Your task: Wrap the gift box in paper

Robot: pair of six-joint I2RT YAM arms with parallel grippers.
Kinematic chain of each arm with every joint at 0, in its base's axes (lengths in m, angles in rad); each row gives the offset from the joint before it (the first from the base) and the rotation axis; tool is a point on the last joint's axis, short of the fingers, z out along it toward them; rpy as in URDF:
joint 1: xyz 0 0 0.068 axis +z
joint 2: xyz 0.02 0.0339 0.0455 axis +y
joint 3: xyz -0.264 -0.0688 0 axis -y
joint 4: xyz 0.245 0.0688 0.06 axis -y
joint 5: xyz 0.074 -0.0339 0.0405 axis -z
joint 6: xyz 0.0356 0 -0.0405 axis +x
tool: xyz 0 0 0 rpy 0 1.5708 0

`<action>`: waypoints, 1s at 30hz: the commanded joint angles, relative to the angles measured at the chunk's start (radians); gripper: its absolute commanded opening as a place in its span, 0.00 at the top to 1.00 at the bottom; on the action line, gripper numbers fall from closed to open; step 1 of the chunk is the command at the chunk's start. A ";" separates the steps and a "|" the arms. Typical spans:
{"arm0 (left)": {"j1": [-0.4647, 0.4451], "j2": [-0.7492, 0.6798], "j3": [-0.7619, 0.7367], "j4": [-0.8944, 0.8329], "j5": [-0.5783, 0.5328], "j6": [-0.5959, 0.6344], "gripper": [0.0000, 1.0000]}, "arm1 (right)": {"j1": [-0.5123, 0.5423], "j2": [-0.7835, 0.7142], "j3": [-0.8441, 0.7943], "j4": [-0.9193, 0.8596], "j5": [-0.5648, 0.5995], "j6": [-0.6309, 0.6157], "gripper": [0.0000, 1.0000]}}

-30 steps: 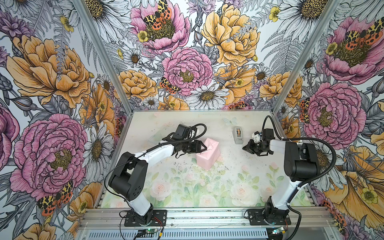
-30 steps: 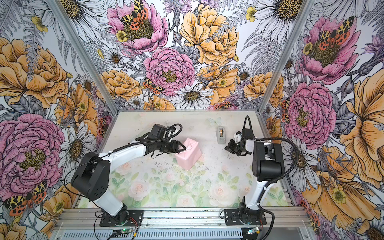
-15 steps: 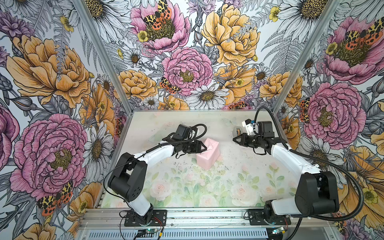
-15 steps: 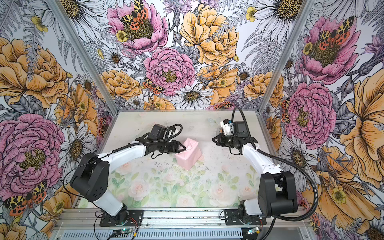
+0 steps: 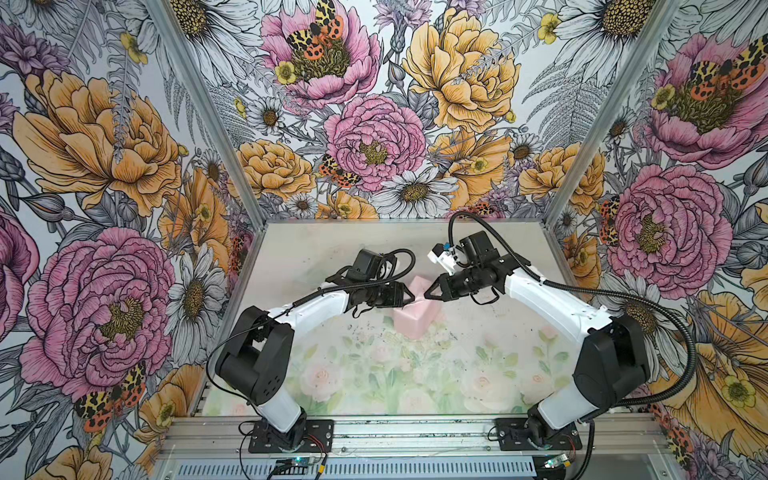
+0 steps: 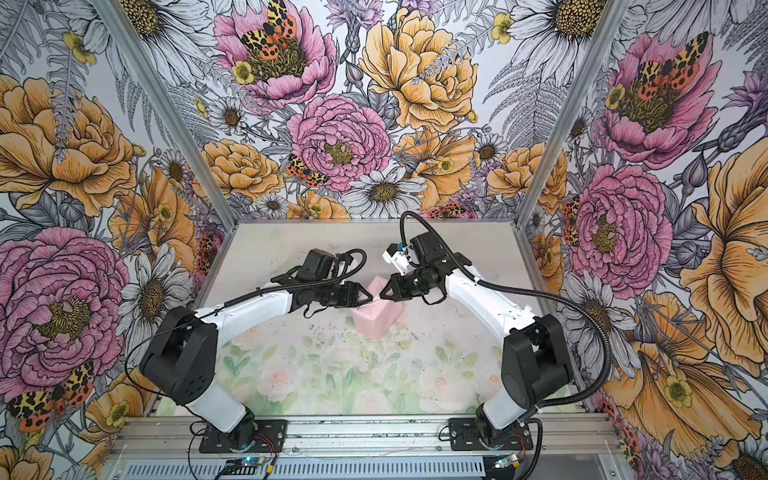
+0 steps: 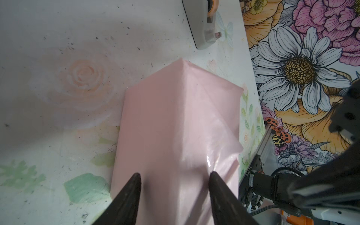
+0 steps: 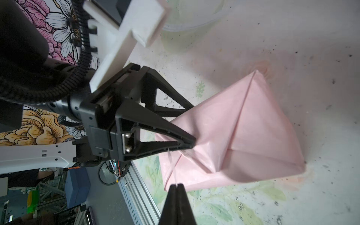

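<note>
1. You have the paper (image 5: 415, 318) folded up into a parcel on the table (image 5: 316, 249), about mid-width and behind the table's middle, in both top views.
2. The left gripper (image 5: 409, 297) is at the paper's left end. In the left wrist view its fingers (image 7: 128, 194) stand apart on the paper, one on each side of the ridge.
3. The right gripper (image 5: 426, 296) is just right of the left gripper, above the paper and facing that gripper.
4. A tape dispenser (image 7: 204, 29) lies on the table beyond the paper's far end, apart from it. You see it only in the left wrist view.
</note>
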 commanded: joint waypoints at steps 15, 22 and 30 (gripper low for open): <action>-0.014 -0.004 -0.015 -0.052 -0.027 0.026 0.43 | 0.003 0.144 0.107 -0.108 -0.010 -0.040 1.00; -0.013 -0.009 -0.014 -0.052 -0.031 0.027 0.43 | -0.009 0.163 0.093 -0.123 0.023 -0.020 1.00; -0.014 -0.035 0.000 -0.050 -0.033 0.032 0.44 | -0.011 0.171 0.081 -0.134 0.029 -0.009 1.00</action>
